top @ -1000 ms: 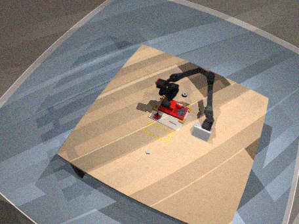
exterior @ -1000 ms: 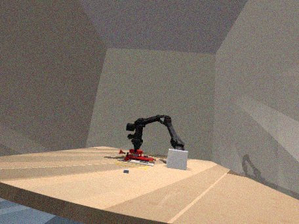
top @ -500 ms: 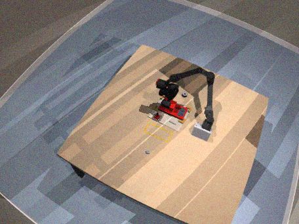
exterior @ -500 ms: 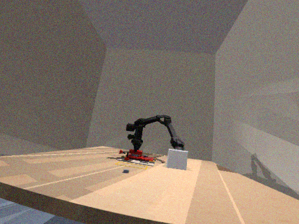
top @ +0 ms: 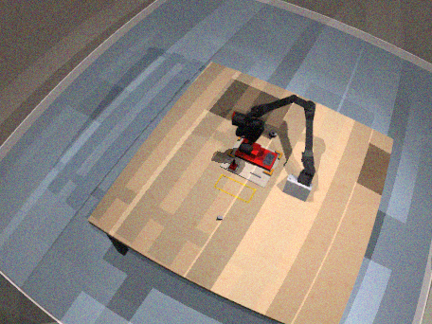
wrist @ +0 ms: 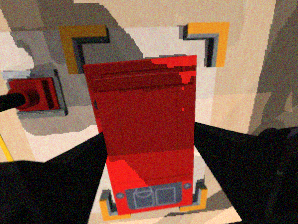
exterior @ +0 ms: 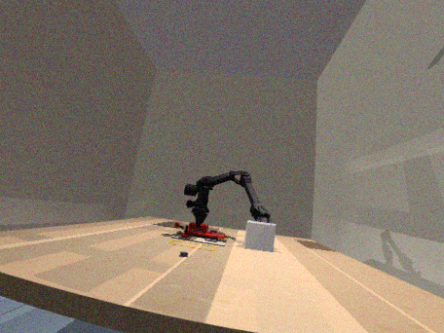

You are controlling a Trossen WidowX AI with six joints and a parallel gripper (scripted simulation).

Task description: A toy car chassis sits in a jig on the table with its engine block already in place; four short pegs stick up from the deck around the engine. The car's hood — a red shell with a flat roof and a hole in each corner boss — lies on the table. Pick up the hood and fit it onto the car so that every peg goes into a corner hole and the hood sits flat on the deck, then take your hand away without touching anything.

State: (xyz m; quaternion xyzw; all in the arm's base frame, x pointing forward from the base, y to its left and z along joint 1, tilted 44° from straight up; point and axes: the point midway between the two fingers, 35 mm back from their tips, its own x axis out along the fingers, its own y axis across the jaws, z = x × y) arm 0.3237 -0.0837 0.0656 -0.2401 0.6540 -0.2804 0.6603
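The hood point(top: 256, 152) point(exterior: 198, 227) point(wrist: 147, 115), a flat-roofed red shell, lies over one end of the red chassis point(top: 270, 159) point(exterior: 214, 235). My gripper point(top: 247, 146) point(exterior: 199, 223) point(wrist: 149, 131) is shut on the hood, with a black finger against each long side. The chassis lies between orange corner brackets point(wrist: 91, 32) point(top: 279, 154) of the jig. Its grey panel end shows beyond the hood in the wrist view. The engine block, pegs and corner holes are hidden, so I cannot tell whether the pegs are in the holes or the hood sits flat.
A small red piece point(wrist: 35, 95) point(top: 233, 166) with a black rod stands in a grey holder beside the chassis. A dark wheel point(top: 272, 135) lies behind. A yellow outline point(top: 232, 194) and a small grey part point(top: 219, 218) point(exterior: 183, 254) lie in front. A grey block point(top: 297, 190) point(exterior: 260, 236) is at the arm's base.
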